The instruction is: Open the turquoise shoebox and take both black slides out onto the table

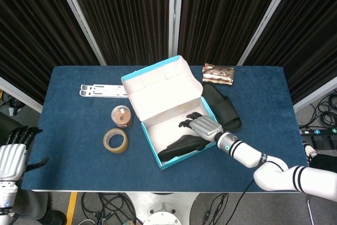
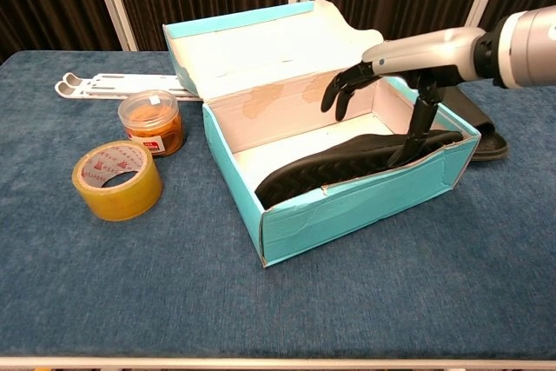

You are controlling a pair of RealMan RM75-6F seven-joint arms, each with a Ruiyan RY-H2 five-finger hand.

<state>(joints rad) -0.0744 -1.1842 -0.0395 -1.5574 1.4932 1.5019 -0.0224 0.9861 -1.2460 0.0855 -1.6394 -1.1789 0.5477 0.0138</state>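
Note:
The turquoise shoebox (image 1: 167, 159) (image 2: 347, 210) stands open in the middle of the table, its lid (image 1: 158, 85) folded back. One black slide (image 1: 184, 146) (image 2: 347, 162) lies inside, leaning on the front wall. The other black slide (image 1: 224, 110) (image 2: 482, 123) lies on the table just right of the box. My right hand (image 1: 201, 126) (image 2: 391, 62) hovers over the box's right end with fingers spread and curled downward; one finger (image 2: 415, 128) reaches down to the slide inside. It grips nothing. My left hand (image 1: 13, 156) hangs off the table's left edge, holding nothing.
Left of the box are a tape roll (image 1: 115, 140) (image 2: 117, 180), a small jar (image 1: 121, 115) (image 2: 152, 122) and a white rack (image 1: 102, 90) (image 2: 113, 84). A snack packet (image 1: 218, 73) lies at the back right.

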